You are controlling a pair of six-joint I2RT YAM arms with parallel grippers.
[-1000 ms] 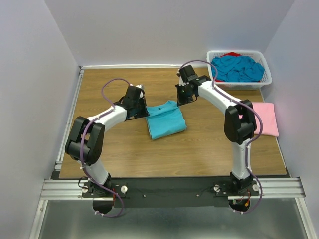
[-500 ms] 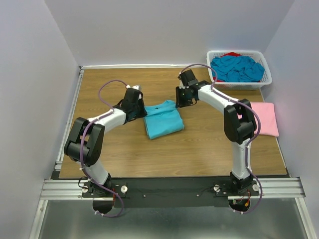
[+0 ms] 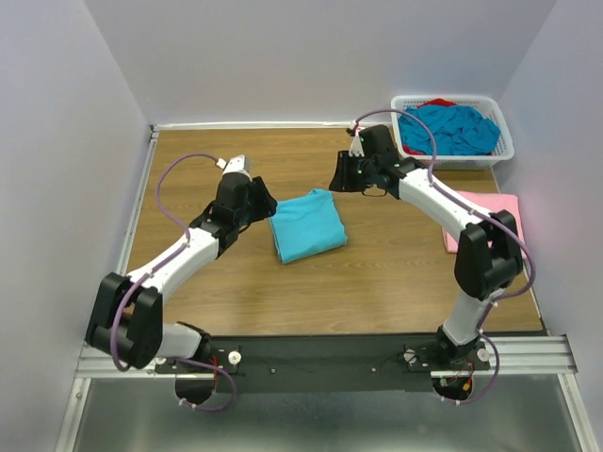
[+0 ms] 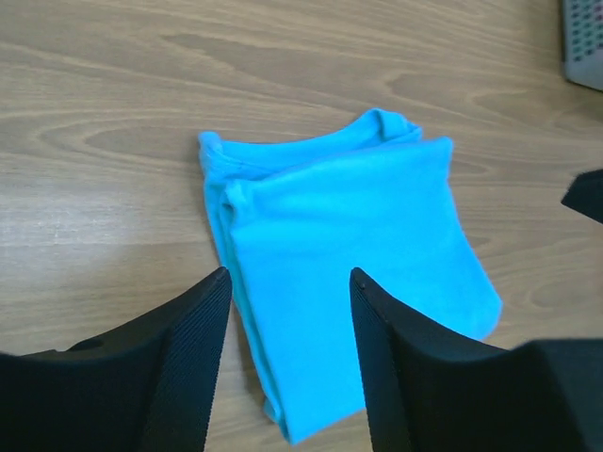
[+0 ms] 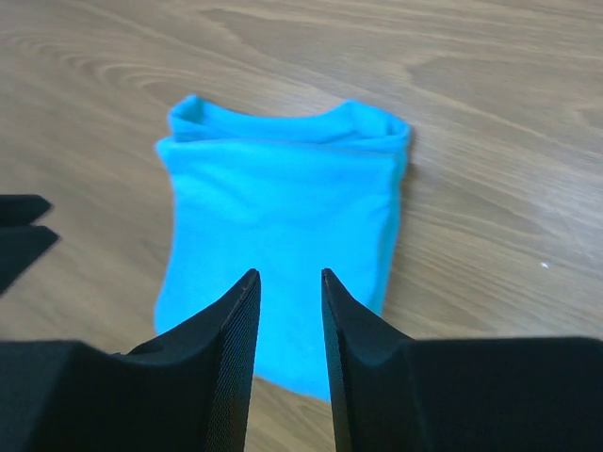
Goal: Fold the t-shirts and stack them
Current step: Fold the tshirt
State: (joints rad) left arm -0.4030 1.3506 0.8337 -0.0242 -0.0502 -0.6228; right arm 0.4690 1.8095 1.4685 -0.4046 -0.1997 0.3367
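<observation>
A: Left end effector (image 4: 288, 287), what is it doing?
B: It's hanging released, ribbed black fingers (image 4: 188, 358) standing well apart, nothing sitting between them. It's hovering just beside the left edge of the folded turquoise t-shirt (image 3: 306, 224)

A: And the right end effector (image 5: 286, 282)?
B: Also released. Its gap is looking narrower, but no cloth is sitting in it. It's hanging near the far right corner of the same shirt

A: Where's that shirt lying?
B: It's lying flat on the wooden surface (image 3: 377, 273), around the middle, between the two end effectors. It's folded into a neat rectangle, with the neckline edge showing at the top in both wrist views

A: Other shirts?
B: A pink t-shirt (image 3: 499, 209) is lying folded at the right edge of the surface, well apart from the turquoise one, and the right arm is partly covering it. A heap of turquoise t-shirts (image 3: 450, 129) is sitting unfolded in the white lattice basket (image 3: 455, 160) at the far right corner, with a bit of red cloth (image 3: 436, 102) peeking out at the back

A: Anything touching the folded shirt?
B: Can't tell from the top view; the wrist views are showing both sets of fingers off it
</observation>
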